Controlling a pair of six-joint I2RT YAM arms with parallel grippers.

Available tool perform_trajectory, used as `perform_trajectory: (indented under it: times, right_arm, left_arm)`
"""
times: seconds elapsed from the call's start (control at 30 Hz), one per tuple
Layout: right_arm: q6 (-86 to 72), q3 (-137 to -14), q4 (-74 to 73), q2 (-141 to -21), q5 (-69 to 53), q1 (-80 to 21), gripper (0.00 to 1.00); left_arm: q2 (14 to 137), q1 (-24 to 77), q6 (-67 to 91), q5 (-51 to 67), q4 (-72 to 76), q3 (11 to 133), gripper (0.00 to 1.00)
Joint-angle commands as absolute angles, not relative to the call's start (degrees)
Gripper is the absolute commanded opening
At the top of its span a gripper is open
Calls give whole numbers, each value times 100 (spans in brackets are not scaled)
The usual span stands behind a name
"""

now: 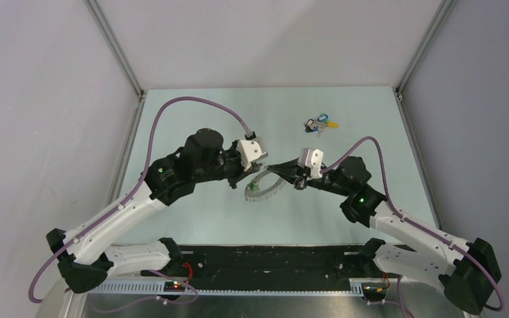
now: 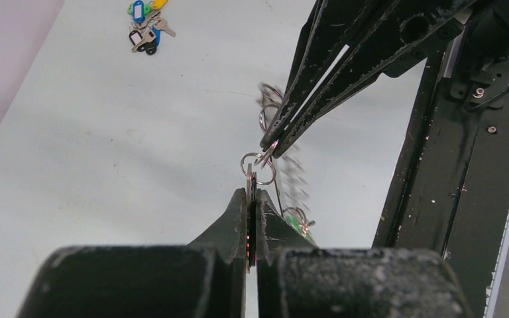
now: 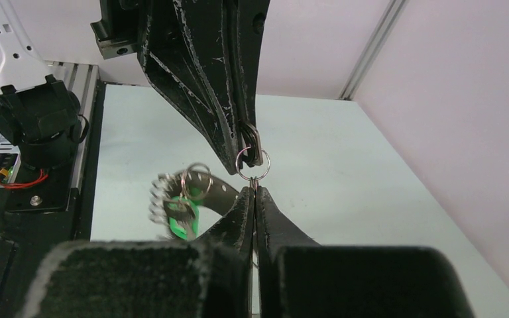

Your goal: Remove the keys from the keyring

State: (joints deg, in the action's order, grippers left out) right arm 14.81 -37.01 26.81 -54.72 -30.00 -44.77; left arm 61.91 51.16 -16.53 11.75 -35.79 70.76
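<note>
We find no text, label, brand or number we can read, plastic tags on the small key bunch (image 1: 320, 124) toward twelve o'clock too small to make out.

Lit brightly and evenly, diffusely from above. Shadowed only faintly across pale mint-green counter (image 1: 364, 109). Motion-blurred at large silvery coiled-wire keyring (image 2: 295, 179); defocused along nearest foreground of both wrist views.

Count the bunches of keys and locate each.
2. One is on the big coiled ring where the left gripper and right gripper meet; the other bunch lies loose on the table, far side. None looks hidden.
</note>
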Motion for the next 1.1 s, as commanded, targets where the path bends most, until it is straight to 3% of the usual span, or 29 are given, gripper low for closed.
perform_trajectory:
  times: [0.0, 0.8, 1.07]
  right_arm:
    - [1320, -3952, 3058, -5257, -2973, -4456, 0]
    - [1241, -3729, 4079, -5207, -2977, -4506, 0]
    - [1267, -3722, 3735, -5185, -2367, -4509, 0]
  left_arm:
    - [6105, 5128, -1717, 1205, -3346, 7053, 0]
    - [6316, 5133, -1608, 1694, -3346, 7074, 0]
    - [6098, 5140, -1684, 1350, -3338, 7022, 0]
